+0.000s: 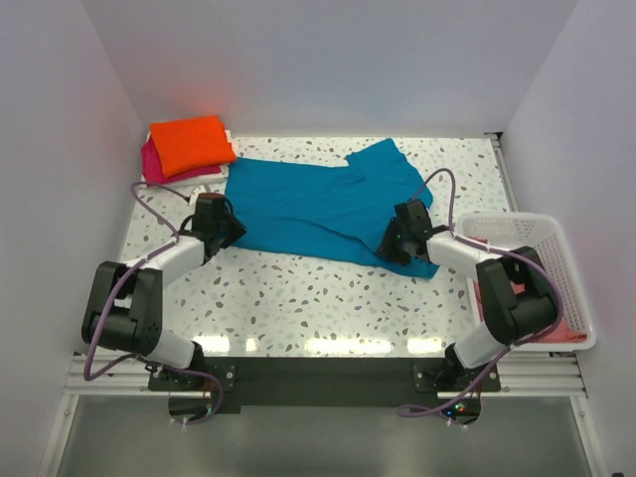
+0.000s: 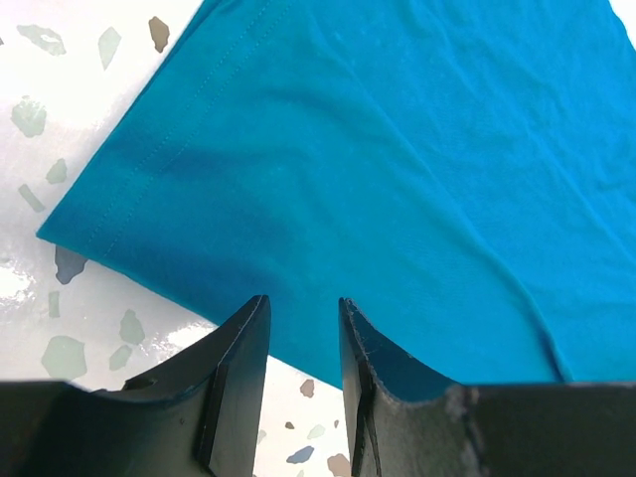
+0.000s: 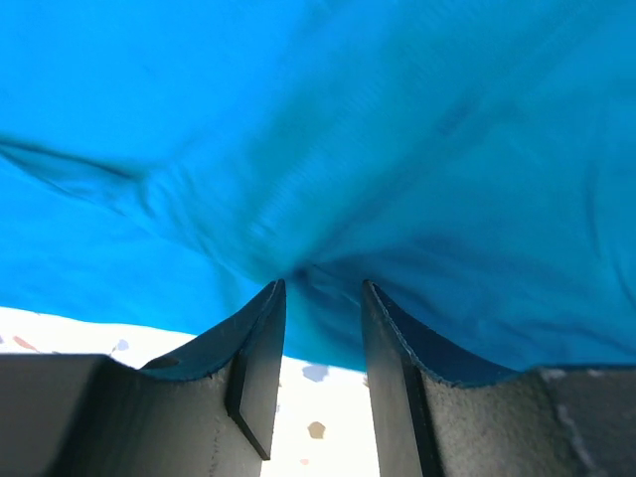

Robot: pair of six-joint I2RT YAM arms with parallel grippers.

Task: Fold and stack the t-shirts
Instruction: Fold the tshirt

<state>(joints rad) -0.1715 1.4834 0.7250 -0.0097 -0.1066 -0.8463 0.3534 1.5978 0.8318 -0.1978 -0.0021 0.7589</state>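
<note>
The teal blue t-shirt [image 1: 318, 204] lies spread across the middle of the table, wrinkled at its right end. My left gripper [image 1: 225, 232] is at its front left corner; in the left wrist view the gripper [image 2: 303, 310] is open, its tips over the flat hem of the teal blue t-shirt [image 2: 378, 169]. My right gripper [image 1: 394, 238] is at the shirt's front right edge; in the right wrist view the gripper [image 3: 320, 293] is open, with the teal blue t-shirt [image 3: 328, 129] bunched at its tips. The orange t-shirt [image 1: 191, 144] lies folded on the magenta pink t-shirt [image 1: 152, 165] at the back left.
A white mesh basket [image 1: 556, 260] stands at the right edge of the table, with the salmon pink t-shirt [image 1: 568, 336] showing at its near end. White walls close in the left, back and right sides. Speckled table [image 1: 328, 298] shows in front of the teal shirt.
</note>
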